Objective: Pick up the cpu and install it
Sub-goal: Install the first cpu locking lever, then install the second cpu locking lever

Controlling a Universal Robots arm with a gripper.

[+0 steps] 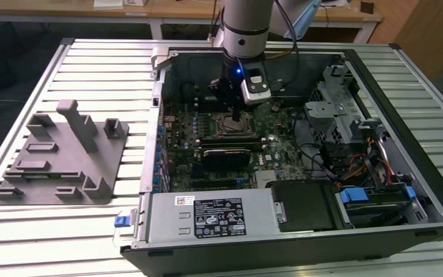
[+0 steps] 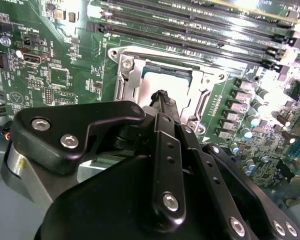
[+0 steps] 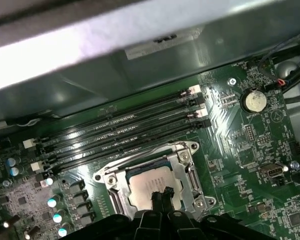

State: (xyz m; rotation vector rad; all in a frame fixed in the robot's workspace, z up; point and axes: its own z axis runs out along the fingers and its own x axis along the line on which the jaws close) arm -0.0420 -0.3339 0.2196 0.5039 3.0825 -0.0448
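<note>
Cpu (image 3: 147, 186) in socket frame (image 3: 187, 170), directly beneath gripper (image 3: 162, 196)

A pale slatted metal table (image 1: 83, 69) stands before wooden desks (image 1: 168, 10) on dark floor (image 1: 6, 52).

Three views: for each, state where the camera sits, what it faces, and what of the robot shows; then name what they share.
Exterior view: off the arm, above the open computer case, looking down at the motherboard; the arm and gripper hang over the socket.
First wrist view: on the arm, facing down at the cpu in the socket frame; the gripper's tip shows.
Second wrist view: on the arm, behind the gripper body, facing the cpu.
Shared: both wrist views show cpu, frame and memory slots.
</note>
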